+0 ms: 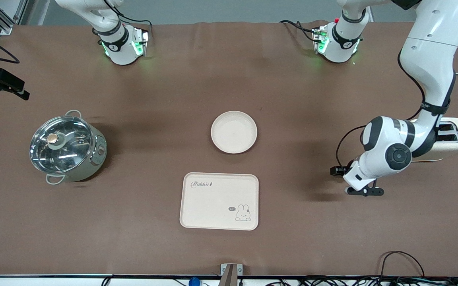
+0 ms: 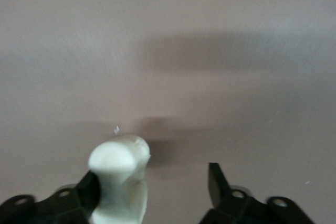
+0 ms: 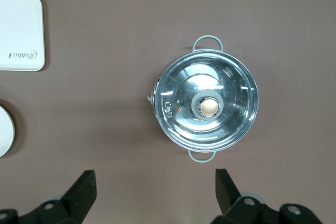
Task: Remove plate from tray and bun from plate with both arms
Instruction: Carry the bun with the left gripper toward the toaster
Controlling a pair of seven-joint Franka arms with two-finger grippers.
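Note:
The plate [image 1: 233, 132] lies empty mid-table, farther from the front camera than the tray; its edge shows in the right wrist view [image 3: 4, 129]. The bun [image 2: 119, 174] is a pale lump against one finger of my left gripper [image 2: 154, 179]; the other finger stands well apart from it, so the jaws are open. In the front view my left gripper [image 1: 363, 191] is low over bare table toward the left arm's end, and the bun is hidden there. My right gripper [image 3: 155, 182] is open and empty, high over the table beside the pot; its fingers show at the left edge of the front view.
A cream rabbit tray [image 1: 219, 201] lies nearer the front camera than the plate. A steel pot with a glass lid [image 1: 66, 147] stands toward the right arm's end. A cream toaster [image 1: 453, 139] stands by the left arm's elbow.

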